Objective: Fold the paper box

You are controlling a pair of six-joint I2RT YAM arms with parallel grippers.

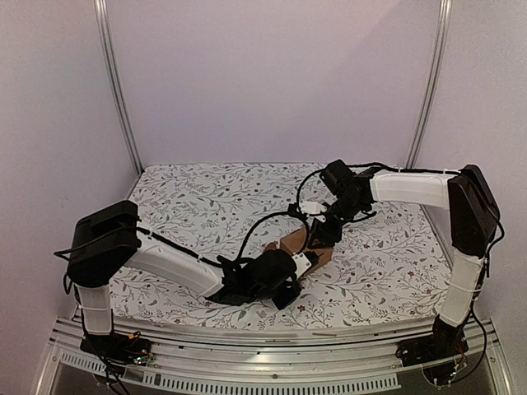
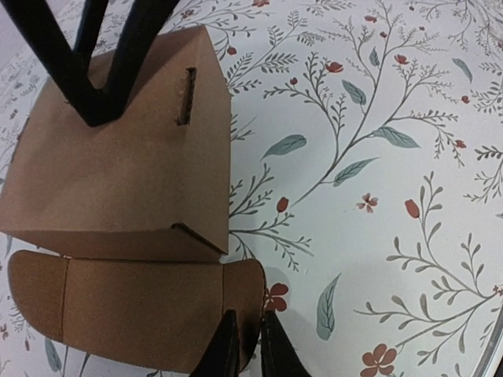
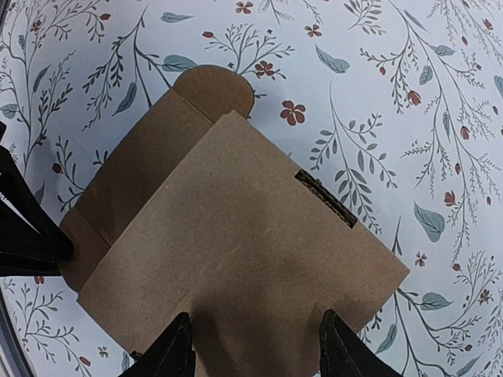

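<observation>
Floral-print worktop (image 1: 189,189), as I see it from my remote station, with both arm bases at the near edge. Nearest me, the left gripper (image 2: 249,330) lies low at the near side of the paper box (image 2: 118,181). Its fingers stand close together astride the rounded corner of a flap (image 2: 134,314) that sticks out from the box. I cannot tell whether they clamp it or merely straddle it. The paper box, plain brown, sits near the middle of the worktop between the two grippers. It is partly raised into a carton shape, with a narrow slot (image 2: 186,96) cut in its upper panel. Beyond it, the right gripper (image 3: 255,322) reaches in from the far right. Its fingers are spread wide, grasping nothing, with the tips at the upper panel. Behind stands a plain pale wall (image 1: 272,74).
</observation>
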